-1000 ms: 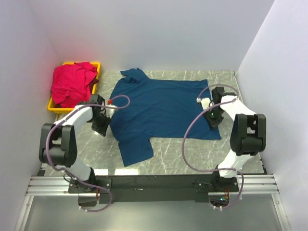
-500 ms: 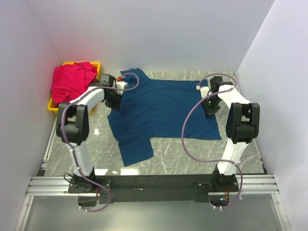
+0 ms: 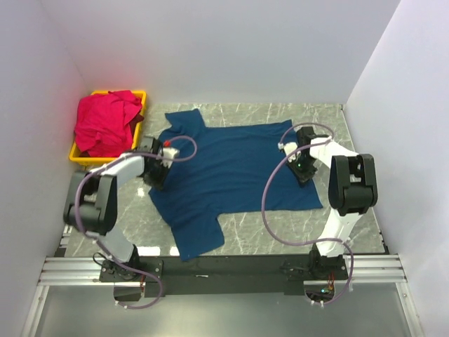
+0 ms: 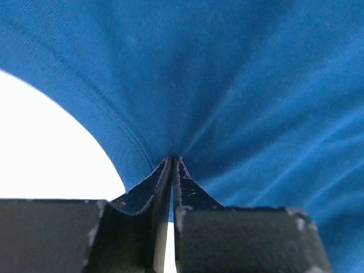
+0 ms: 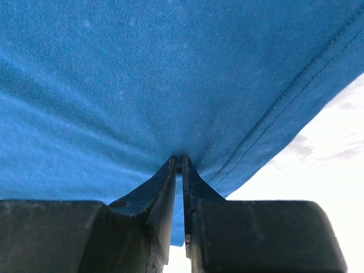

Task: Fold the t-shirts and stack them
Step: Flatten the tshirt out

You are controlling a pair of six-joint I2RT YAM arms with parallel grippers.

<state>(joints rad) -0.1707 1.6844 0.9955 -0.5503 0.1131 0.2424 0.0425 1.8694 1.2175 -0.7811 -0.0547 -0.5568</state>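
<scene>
The navy blue t-shirt (image 3: pixel 228 168) lies spread on the marble table, one sleeve toward the near edge and one toward the far left. My left gripper (image 3: pixel 158 177) is shut on its left edge; in the left wrist view the jaws (image 4: pixel 172 162) pinch the blue cloth (image 4: pixel 227 85) by a hem. My right gripper (image 3: pixel 302 165) is shut on its right edge; the right wrist view shows the jaws (image 5: pixel 179 162) closed on the cloth (image 5: pixel 142 74) near a stitched hem. The red-pink t-shirt (image 3: pixel 105 123) lies crumpled in the yellow bin (image 3: pixel 140 95). A white patch shows beyond the cloth in both wrist views.
The yellow bin stands at the far left corner against the white wall. White walls close in the table on three sides. Grey marble table (image 3: pixel 280 225) shows around the navy shirt. Cables loop from both arms over the shirt.
Both grippers have moved slightly inward, holding the shirt's edges. The shirt has shifted left and nearer, and its upper edge now lies lower on the table.
</scene>
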